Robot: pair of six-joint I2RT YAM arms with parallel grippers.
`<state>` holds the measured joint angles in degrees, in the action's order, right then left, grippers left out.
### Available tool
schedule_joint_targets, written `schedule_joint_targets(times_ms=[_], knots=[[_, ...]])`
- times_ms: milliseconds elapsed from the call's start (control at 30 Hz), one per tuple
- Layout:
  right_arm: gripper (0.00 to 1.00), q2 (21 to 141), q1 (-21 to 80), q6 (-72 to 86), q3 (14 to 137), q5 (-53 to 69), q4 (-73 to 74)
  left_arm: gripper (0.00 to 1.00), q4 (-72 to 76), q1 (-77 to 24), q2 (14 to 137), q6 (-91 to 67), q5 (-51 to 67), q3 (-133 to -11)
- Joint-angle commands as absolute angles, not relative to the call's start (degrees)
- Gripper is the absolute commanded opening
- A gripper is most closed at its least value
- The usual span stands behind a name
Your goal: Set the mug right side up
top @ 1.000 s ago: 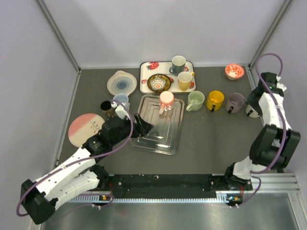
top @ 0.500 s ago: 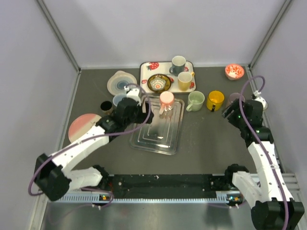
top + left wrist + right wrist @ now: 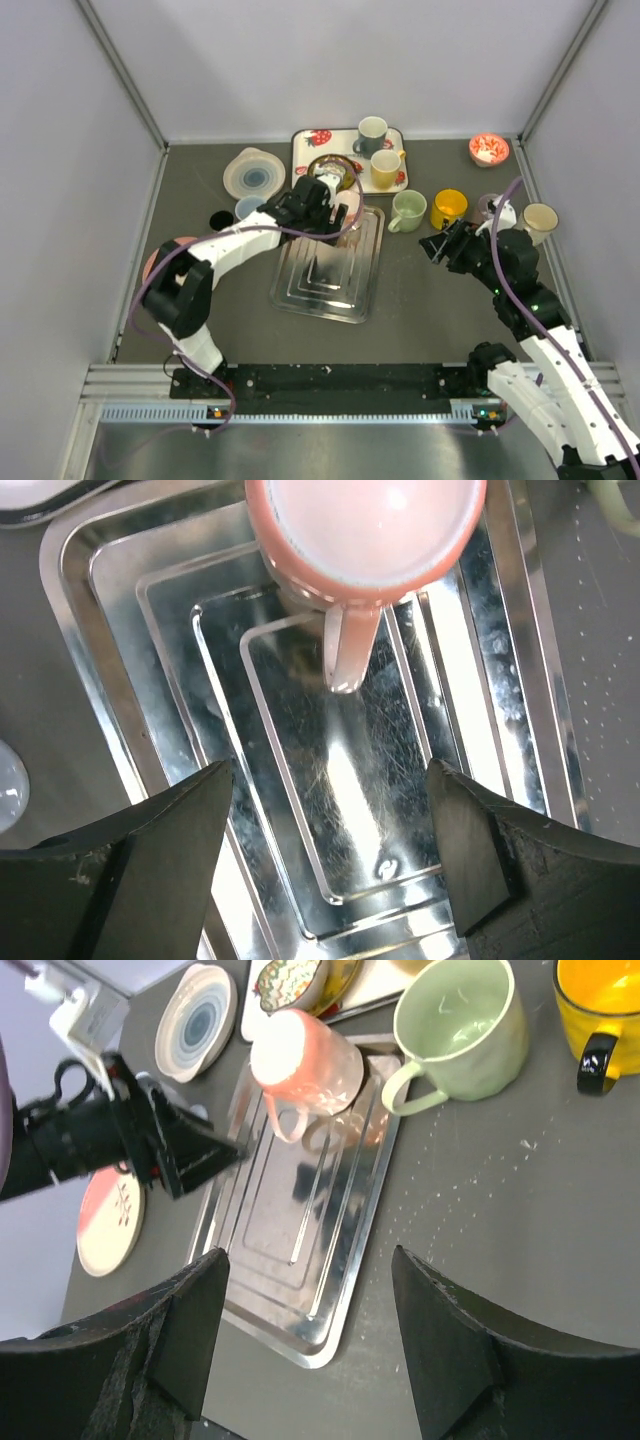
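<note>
The steel tray (image 3: pixel 318 292) is lying on the dark table, its long side running away from the arms. To its right and apart from it, the right gripper (image 3: pixel 440 246) is hovering with its jaws standing well apart, holding nothing. Further in, the left gripper (image 3: pixel 322 815) is hanging over the tray, jaws spread wide and empty, close to the pink mug (image 3: pixel 365 525) without touching it. The mug is sitting upside down at the tray's far end, base up, handle turned toward that gripper. A green mug (image 3: pixel 408 210) is standing upright just right of it
</note>
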<state>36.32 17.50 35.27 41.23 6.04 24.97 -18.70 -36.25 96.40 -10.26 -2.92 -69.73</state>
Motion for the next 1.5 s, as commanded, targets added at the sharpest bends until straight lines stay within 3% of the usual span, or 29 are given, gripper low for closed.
schedule_joint_targets(times_ms=[0, 367, 1000, 1233, 1433, 1467], knots=[[0.66, 33.1, 18.6, 36.7, 38.4, 7.4, 23.1, 0.83, -18.6, -35.5, 99.7, -6.7, -0.5, -76.3], [0.66, 32.1, 18.8, 36.4, 36.6, 7.7, 22.7, 0.77, -16.2, -35.4, 109.9, -6.7, -3.2, -83.0], [0.67, 32.4, 18.7, 36.4, 35.2, 6.8, 21.9, 0.63, -10.1, -35.4, 112.4, -5.9, -1.8, -83.5], [0.66, 32.4, 18.8, 36.4, 34.9, 6.6, 21.8, 0.46, -9.4, -35.4, 113.0, -4.3, -0.4, -83.3], [0.67, 32.2, 18.9, 36.4, 34.6, 6.5, 21.9, 0.2, -9.4, -35.4, 112.5, -3.7, -0.4, -83.0], [0.66, 32.2, 18.9, 36.3, 34.5, 6.6, 21.9, 0.12, -9.5, -35.4, 112.5, -3.6, -0.4, -82.7]])
